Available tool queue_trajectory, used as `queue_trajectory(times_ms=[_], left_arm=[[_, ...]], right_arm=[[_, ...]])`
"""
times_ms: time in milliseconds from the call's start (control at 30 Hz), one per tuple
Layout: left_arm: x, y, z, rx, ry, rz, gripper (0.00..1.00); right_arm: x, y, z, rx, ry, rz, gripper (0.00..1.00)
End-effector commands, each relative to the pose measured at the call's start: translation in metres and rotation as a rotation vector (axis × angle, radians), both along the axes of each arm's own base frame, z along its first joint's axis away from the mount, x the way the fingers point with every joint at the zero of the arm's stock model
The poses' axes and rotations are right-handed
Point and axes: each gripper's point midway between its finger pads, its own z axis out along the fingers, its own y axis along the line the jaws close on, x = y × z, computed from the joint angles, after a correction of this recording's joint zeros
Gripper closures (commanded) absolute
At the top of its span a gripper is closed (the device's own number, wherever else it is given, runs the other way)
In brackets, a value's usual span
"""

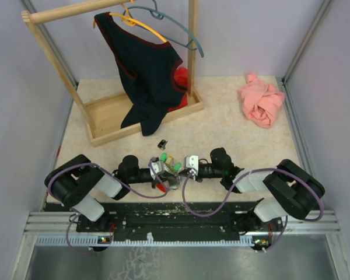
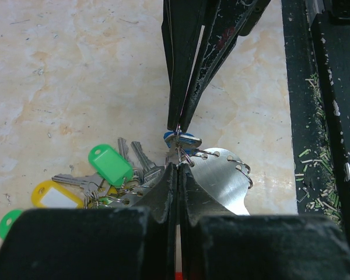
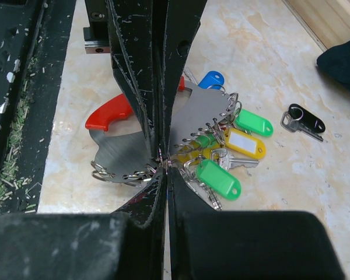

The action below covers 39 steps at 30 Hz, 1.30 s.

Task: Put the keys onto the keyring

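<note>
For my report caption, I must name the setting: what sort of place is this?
Probably a robotics lab test cell: two robot arms bolted to a walled-in table, with practice props, a wooden clothes rack, a pink cloth and tagged keys.

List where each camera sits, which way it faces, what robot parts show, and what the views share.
Top external: above and behind the arms, looking down at the table; left arm and right arm show.
Left wrist: low over the table, facing the right gripper; its own left gripper at bottom.
Right wrist: low, facing the left gripper; its own fingers at bottom.
Shared: all three show the keys; top and right wrist show the black key.
</note>
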Motion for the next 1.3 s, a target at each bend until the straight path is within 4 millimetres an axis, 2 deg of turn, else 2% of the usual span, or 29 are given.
queue_trajectory(times_ms=[0,767,1267], left_arm=[[0.0018,-0.0056,0.0080,-0.020,-0.023,-0.013,0.99],[0.0028,-0.0052,0.0082,-0.019,-0.021,-0.002,0.99],[0.0026,-0.0045,0.0076,-0.018,-0.017,0.002,0.99]], right_arm=[[0.0023,0.0109,0.0180,0.057,-0.037,0.022,1.00],[0.0000,0.0069,0.0122,0.027,-0.003,0.006,1.00],[-0.0018,0.0073,0.0178,0.048,-0.003,0.010,1.00]])
